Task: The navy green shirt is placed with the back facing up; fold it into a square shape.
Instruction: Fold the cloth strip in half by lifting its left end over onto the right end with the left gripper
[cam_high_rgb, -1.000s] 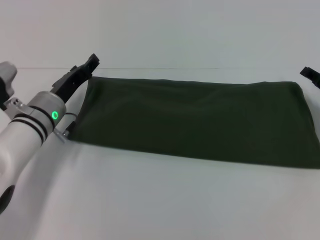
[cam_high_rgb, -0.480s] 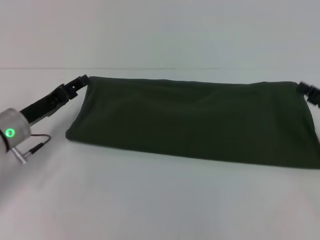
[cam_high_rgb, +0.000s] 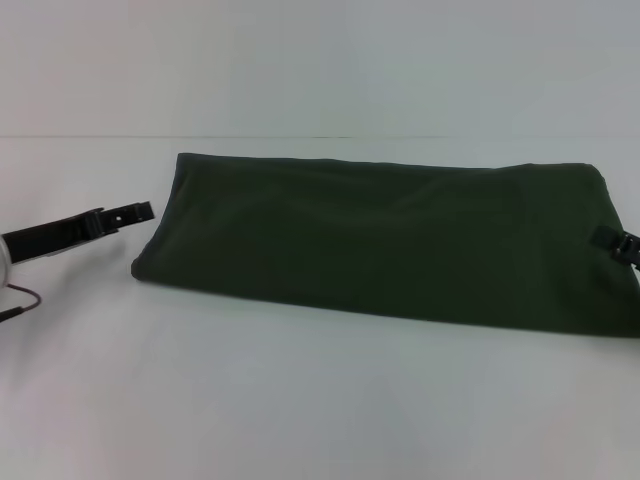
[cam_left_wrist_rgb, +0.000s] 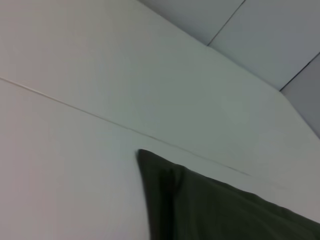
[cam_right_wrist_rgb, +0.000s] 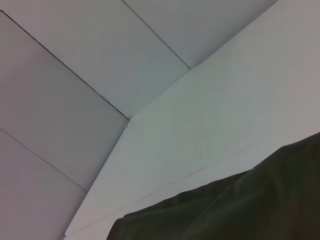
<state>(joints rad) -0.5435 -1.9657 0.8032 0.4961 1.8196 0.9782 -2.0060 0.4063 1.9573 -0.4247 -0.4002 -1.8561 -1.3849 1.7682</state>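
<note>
In the head view the dark olive-green cotton shirt (cam_high_rgb: 385, 245) lies flat on the white table (cam_high_rgb: 320, 400), folded into a long band with its plain side up, stretching from left of centre out to the right edge of the picture. The left gripper (cam_high_rgb: 145, 210) reaches in low from the left edge as a thin black bar, and its tip sits just beside the shirt's left end, apart from the cloth; only one dark finger line can be made out, so I cannot tell how its jaws stand. The right gripper (cam_high_rgb: 622, 244) shows only as a small black piece at the shirt's right end, over or against the fabric edge; its jaws cannot be judged either, nor whether it touches the cloth.

In the left wrist view no fingers appear. A pointed corner of the shirt (cam_left_wrist_rgb: 210, 205) lies ahead on the white table (cam_left_wrist_rgb: 75, 150), with a thin seam line running across the surface beyond it.

In the right wrist view no fingers appear either. The shirt's dark edge (cam_right_wrist_rgb: 235, 210) fills the near part, lying on the table (cam_right_wrist_rgb: 225, 115), with pale wall panels (cam_right_wrist_rgb: 75, 100) behind.
</note>
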